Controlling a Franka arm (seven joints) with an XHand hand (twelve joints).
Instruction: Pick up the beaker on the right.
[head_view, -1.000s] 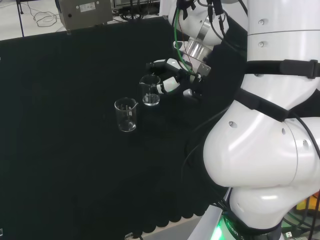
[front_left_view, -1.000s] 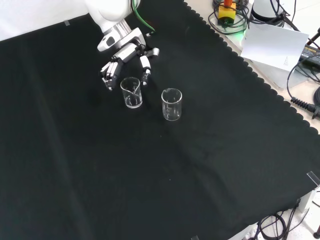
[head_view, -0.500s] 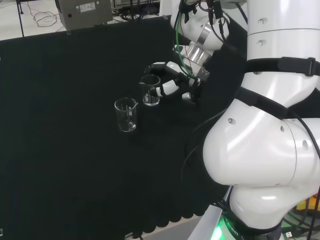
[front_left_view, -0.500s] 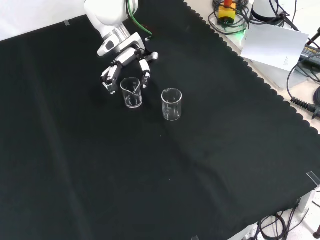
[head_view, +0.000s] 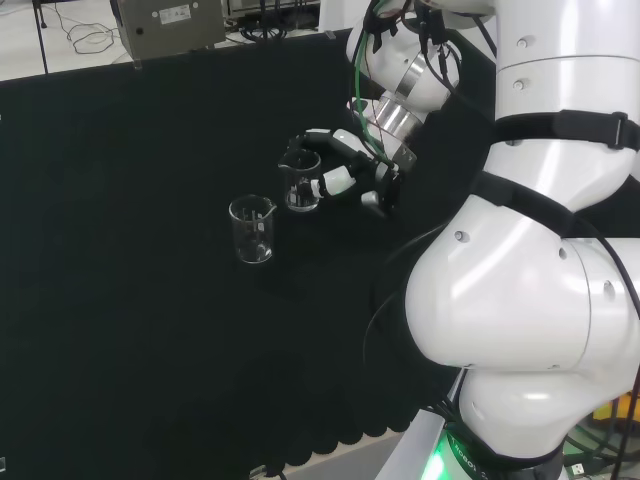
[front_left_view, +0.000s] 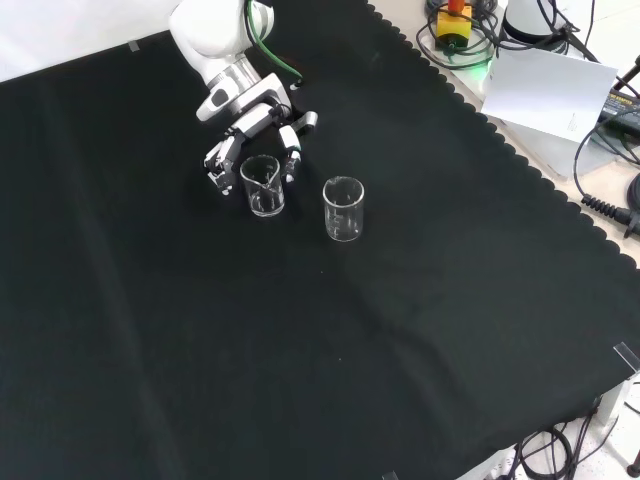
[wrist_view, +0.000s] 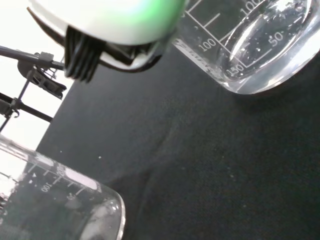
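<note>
White graduation marks and numbers are showing on the two clear glass beakers in the wrist view, though the rest of the print is too small to make out. The black and white robot hand (head_view: 345, 175) is reaching down over the black-cloth counter (front_left_view: 400, 330), its fingers (front_left_view: 290, 160) curling round the nearer clear glass beaker (front_left_view: 262, 186) without plainly closing on it. The second clear glass beaker (front_left_view: 343, 208) is standing apart, to the lower left of the robot hand in the head view.
</note>
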